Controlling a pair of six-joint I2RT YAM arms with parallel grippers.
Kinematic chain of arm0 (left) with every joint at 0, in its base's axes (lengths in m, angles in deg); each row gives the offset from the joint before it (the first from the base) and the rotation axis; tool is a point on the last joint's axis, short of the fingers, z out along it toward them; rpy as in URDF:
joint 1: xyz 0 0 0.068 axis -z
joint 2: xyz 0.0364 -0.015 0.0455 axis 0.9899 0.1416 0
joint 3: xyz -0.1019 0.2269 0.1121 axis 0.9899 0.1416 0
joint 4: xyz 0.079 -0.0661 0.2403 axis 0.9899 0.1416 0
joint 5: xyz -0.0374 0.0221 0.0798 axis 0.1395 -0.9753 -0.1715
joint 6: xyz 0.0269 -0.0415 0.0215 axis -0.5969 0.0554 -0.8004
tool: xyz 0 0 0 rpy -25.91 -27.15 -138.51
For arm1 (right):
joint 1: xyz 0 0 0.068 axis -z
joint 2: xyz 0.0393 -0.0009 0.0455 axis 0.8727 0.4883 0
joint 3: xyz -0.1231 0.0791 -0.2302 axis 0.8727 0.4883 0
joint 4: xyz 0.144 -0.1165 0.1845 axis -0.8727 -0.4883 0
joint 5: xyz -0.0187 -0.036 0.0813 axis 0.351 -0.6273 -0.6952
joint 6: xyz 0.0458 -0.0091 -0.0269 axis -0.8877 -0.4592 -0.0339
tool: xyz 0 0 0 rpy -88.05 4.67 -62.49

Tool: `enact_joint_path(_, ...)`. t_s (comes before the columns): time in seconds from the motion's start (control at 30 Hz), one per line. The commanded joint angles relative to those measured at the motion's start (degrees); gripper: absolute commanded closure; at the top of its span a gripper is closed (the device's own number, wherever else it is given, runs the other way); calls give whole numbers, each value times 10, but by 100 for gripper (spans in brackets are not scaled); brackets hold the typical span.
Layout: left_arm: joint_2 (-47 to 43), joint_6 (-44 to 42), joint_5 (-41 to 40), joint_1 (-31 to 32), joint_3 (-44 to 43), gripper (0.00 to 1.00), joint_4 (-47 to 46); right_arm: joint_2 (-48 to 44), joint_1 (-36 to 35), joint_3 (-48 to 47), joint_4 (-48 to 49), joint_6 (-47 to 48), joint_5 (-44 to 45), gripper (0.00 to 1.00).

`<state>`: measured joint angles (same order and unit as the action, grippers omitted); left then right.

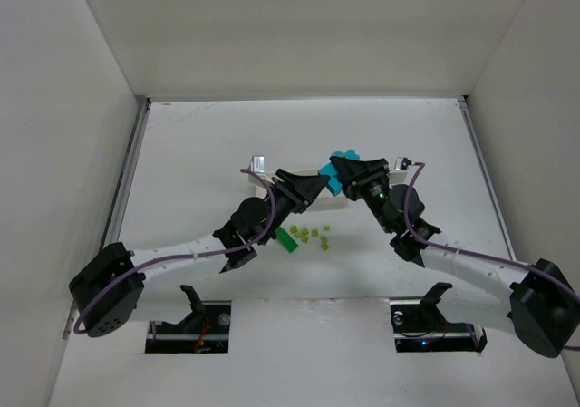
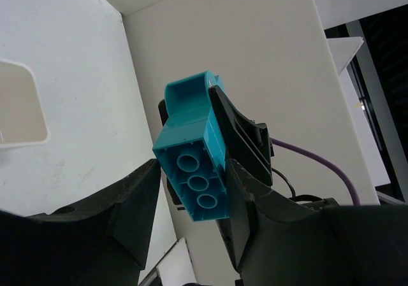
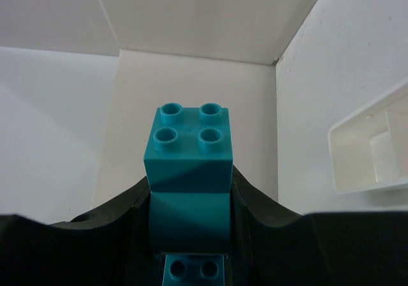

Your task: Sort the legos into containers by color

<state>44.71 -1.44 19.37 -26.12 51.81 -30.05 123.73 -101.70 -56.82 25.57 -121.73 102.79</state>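
A cyan-blue stack of bricks (image 1: 343, 160) is held in the air between my two grippers, over the middle of the table. My right gripper (image 1: 352, 169) is shut on the stack (image 3: 188, 152), whose studded end points toward its camera. My left gripper (image 1: 317, 183) is open. Its fingers stand on either side of the stack's hollow end (image 2: 193, 165), with a gap at the left finger (image 2: 137, 193). The right gripper (image 2: 245, 139) shows behind the stack. A bright green brick (image 1: 286, 239) and several tiny yellow-green pieces (image 1: 313, 236) lie on the table below. The white tray (image 1: 256, 163) is mostly hidden behind the arms.
A corner of the tray shows in the left wrist view (image 2: 19, 107), and one compartment shows in the right wrist view (image 3: 370, 152). White walls enclose the table on three sides. Two cut-outs with the arm bases (image 1: 190, 321) are at the near edge.
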Motion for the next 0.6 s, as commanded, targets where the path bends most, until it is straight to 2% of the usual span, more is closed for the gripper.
enact_joint_path(0.0,4,3,2,-4,-31,58,-52,1,-3,-2,55,-13,-26,74)
enact_joint_path(0.37,19,6,6,-10,-35,58,-64,18,-1,-2,74,-29,-43,74)
enact_joint_path(0.47,18,6,6,-11,-30,65,-68,18,2,2,79,-32,-41,74)
enact_joint_path(0.57,17,8,9,-11,-30,76,-68,22,3,3,82,-35,-43,74)
